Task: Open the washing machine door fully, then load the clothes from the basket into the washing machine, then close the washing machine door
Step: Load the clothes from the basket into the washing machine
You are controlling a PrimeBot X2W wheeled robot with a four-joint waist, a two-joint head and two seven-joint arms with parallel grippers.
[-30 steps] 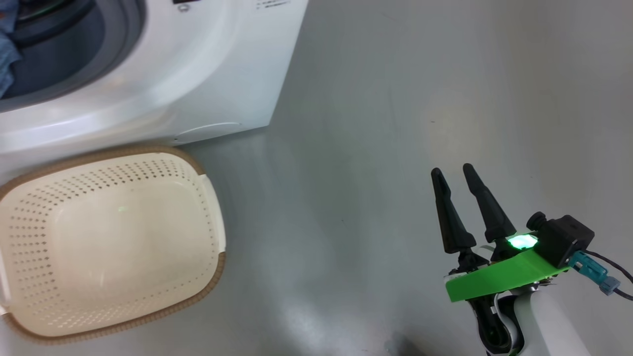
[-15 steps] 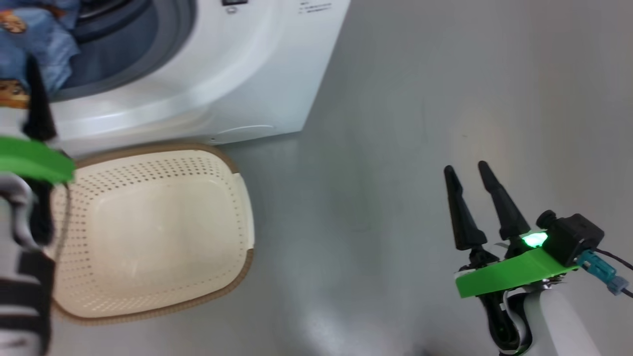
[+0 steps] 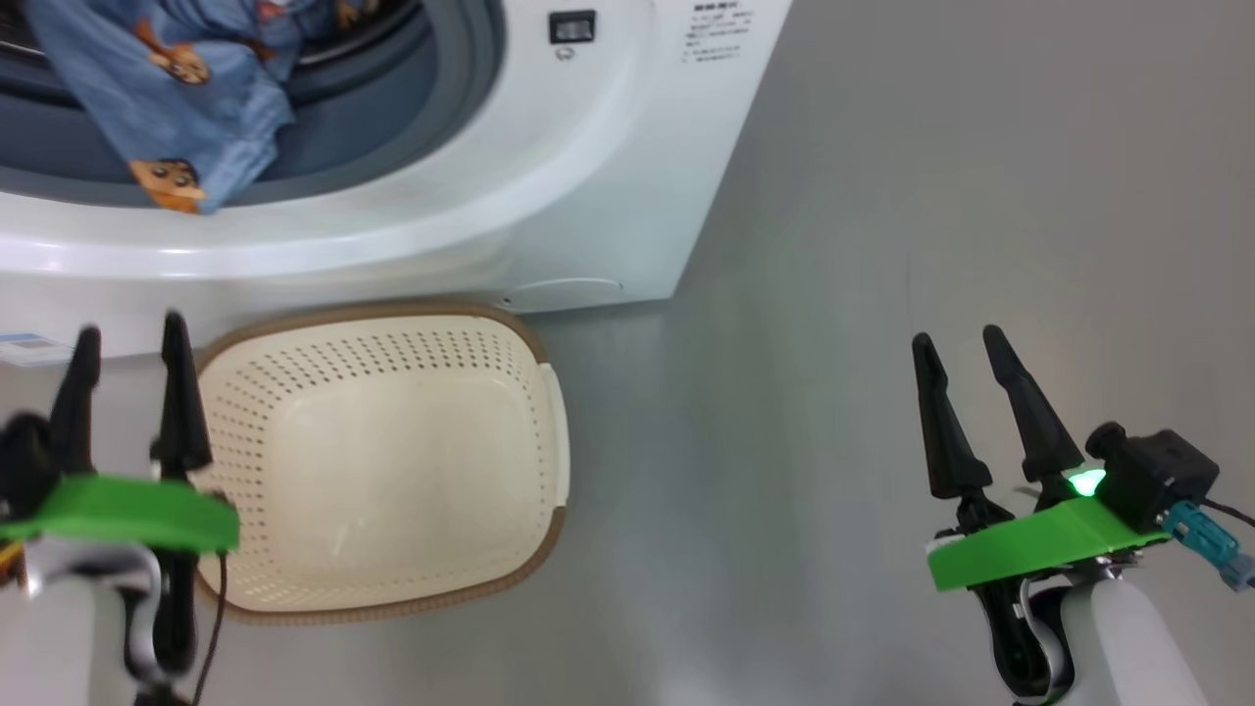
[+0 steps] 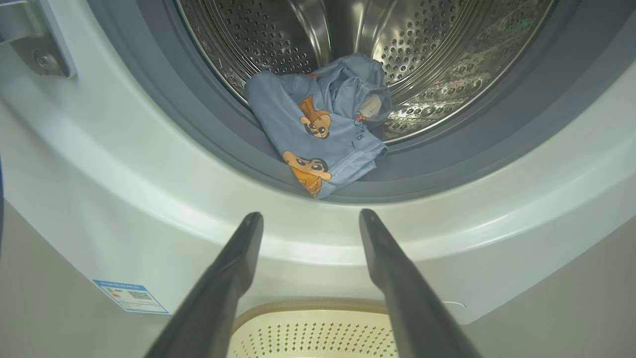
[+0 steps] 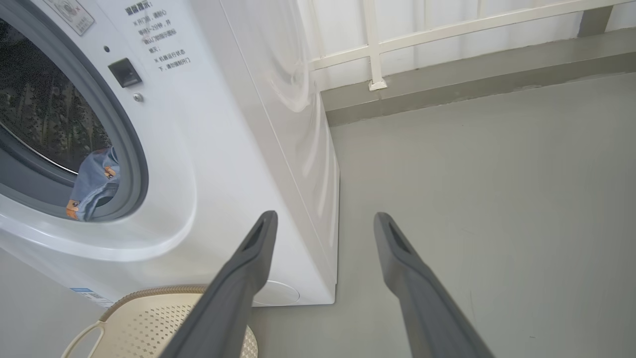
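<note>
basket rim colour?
Brown, woven-look, around the cream basket. Clearest in the head view.

The left claw (image 3: 130,343) is at the lower left, its two dark fingers pointing up and parted. The right claw (image 3: 956,341), at the lower right, is likewise parted, its fingers leaning slightly leftward.

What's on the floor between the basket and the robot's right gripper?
Nothing. The head view shows bare grey floor all the way from the basket to the right gripper.
</note>
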